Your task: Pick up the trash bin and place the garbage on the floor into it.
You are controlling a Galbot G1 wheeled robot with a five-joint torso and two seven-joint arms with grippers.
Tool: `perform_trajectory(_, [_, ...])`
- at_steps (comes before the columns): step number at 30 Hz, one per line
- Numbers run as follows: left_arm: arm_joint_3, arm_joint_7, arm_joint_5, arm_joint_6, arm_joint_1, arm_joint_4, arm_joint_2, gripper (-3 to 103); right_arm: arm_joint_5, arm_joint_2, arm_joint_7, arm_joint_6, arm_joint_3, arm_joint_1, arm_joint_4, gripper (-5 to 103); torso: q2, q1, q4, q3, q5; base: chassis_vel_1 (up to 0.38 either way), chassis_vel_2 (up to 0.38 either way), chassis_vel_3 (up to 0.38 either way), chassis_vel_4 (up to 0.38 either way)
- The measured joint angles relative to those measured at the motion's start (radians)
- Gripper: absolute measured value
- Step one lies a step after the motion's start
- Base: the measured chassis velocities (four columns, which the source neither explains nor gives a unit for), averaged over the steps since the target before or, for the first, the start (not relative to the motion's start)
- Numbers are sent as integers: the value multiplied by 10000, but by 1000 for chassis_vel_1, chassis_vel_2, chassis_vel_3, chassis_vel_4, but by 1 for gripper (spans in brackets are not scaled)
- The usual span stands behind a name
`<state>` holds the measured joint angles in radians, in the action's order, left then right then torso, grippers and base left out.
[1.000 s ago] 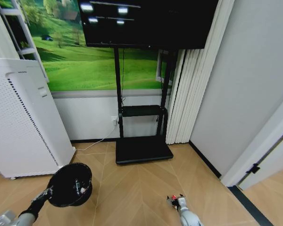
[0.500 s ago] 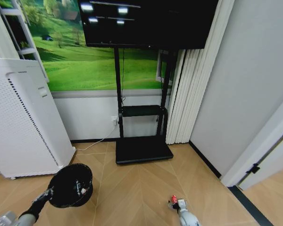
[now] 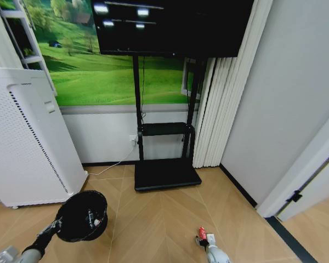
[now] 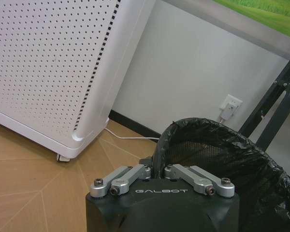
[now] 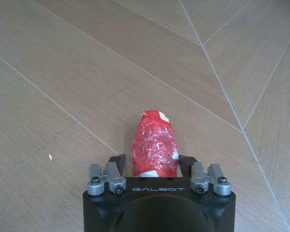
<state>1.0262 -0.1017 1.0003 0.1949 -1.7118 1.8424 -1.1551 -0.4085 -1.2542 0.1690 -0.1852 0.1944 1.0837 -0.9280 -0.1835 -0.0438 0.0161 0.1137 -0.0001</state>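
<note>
While the left hand (image 4: 155, 170) grips the rim of the trash bin (image 3: 82, 215), its fingers clenched on the edge of the black liner, the bin hangs tilted above the wooden floor (image 3: 153, 219) at the lower left of the head view, just in front of the white perforated appliance (image 3: 22, 137). Its mouth faces up and toward the camera, and small bits of litter show inside against the dark liner. From the left wrist view the mesh wall and crinkled bag of the bin (image 4: 222, 164) sit right beyond the hand, with the appliance (image 4: 48, 63) and a wall socket (image 4: 229, 105) behind.

Low at the bottom edge of the head view, to the right of the bin and well apart from it, the right hand (image 3: 204, 239) is closing around a red-and-white wrapper wad (image 3: 202, 233). In the right wrist view the wad (image 5: 154, 145) stands out between the two fingers, which close on its lower part, on the bare floor (image 5: 63, 72).

A black TV stand (image 3: 164, 159) rises against the far wall beside white curtains (image 3: 222, 109).
</note>
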Motion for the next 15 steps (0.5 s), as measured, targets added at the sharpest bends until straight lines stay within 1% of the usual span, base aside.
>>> perform_trajectory(1, [-2, 3, 0, -1, 10, -3, -4, 7, -14, 6, 0, -6, 0, 27, -34, 58, 0, 0, 0, 0, 0, 0, 0, 0, 0])
perform_trajectory(2, [-2, 3, 0, -1, 10, -3, -4, 7, -14, 6, 0, -6, 0, 27, -34, 58, 0, 0, 0, 0, 0, 0, 0, 0, 0])
perform_trajectory(4, [-4, 10, 0, -2, 14, -3, -10, 7, 49, 5, 0, -1, 49, 64, -60, 49, 0, 1, 0, 0, 1, 0, 0, 0, 0])
perform_trajectory(7, [-5, 11, 0, -2, 4, -5, -27, 7, 77, 8, 16, 2, 94, 127, -137, 43, 0, 0, 1, 0, 1, 0, 0, 0, 0])
perform_trajectory(15, [-8, 2, 5, -22, -7, -3, -48, 7, -192, 69, 145, -109, 130, 270, -517, 43, 0, 0, 1, 1, 2, 0, 0, 0, 0])
